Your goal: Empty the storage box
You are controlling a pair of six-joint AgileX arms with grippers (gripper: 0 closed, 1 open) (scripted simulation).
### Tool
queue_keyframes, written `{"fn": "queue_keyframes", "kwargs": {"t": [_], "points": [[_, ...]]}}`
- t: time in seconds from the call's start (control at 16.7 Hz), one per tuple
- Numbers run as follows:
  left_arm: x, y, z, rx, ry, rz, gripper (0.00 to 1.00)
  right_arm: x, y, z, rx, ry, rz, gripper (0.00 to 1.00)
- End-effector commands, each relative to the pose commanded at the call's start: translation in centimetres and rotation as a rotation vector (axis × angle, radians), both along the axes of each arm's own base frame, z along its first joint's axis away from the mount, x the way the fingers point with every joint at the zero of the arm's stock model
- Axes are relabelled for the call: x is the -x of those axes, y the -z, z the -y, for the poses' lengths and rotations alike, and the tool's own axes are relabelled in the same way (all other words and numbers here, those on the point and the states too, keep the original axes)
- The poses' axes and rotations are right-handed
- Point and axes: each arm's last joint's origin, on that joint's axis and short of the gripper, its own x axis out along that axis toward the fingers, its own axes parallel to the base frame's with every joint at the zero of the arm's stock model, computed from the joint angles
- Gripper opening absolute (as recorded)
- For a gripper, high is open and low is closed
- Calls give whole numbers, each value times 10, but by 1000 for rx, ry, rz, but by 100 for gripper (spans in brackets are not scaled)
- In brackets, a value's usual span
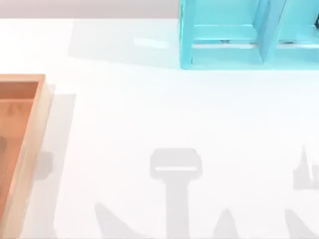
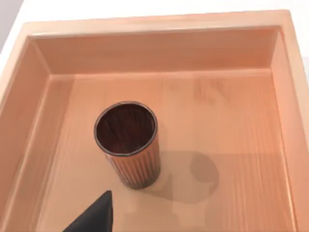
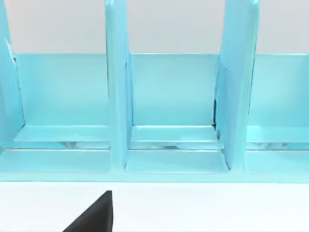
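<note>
storage box (image 1: 35, 134) at table's (image 1: 149, 114) left edge | ribbed brown cup (image 2: 128, 145) upright on its wooden floor | left gripper (image 2: 94, 217) above box, near cup, grip cannot be told | right gripper (image 3: 91, 215) facing turquoise shelf unit (image 3: 174, 111), grip cannot be told

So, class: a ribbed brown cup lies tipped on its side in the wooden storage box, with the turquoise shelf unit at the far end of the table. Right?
Not quite. In the left wrist view the ribbed brown cup stands upright in the storage box, mouth open upward. The turquoise shelf unit is as you said.
</note>
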Motion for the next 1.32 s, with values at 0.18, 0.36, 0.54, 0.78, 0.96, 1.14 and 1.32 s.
{"fn": "queue_keyframes", "kwargs": {"t": [0.18, 0.36, 0.54, 0.78, 0.96, 1.14, 1.32], "points": [[-31, -19, -14, -3, -15, -291, 100, 0, 0, 0, 0, 0, 0, 100], [-66, -25, -33, 21, -14, -570, 100, 0, 0, 0, 0, 0, 0, 100], [-98, -23, -53, 63, -2, -798, 100, 0, 0, 0, 0, 0, 0, 100], [-123, -18, -72, 110, 17, -974, 100, 0, 0, 0, 0, 0, 0, 100], [-127, -16, -76, 120, 21, -1003, 100, 0, 0, 0, 0, 0, 0, 100], [-127, -16, -74, 117, 24, -1001, 100, 0, 0, 0, 0, 0, 0, 100], [-128, -5, -75, 121, 22, -1007, 100, 0, 0, 0, 0, 0, 0, 100]]}}
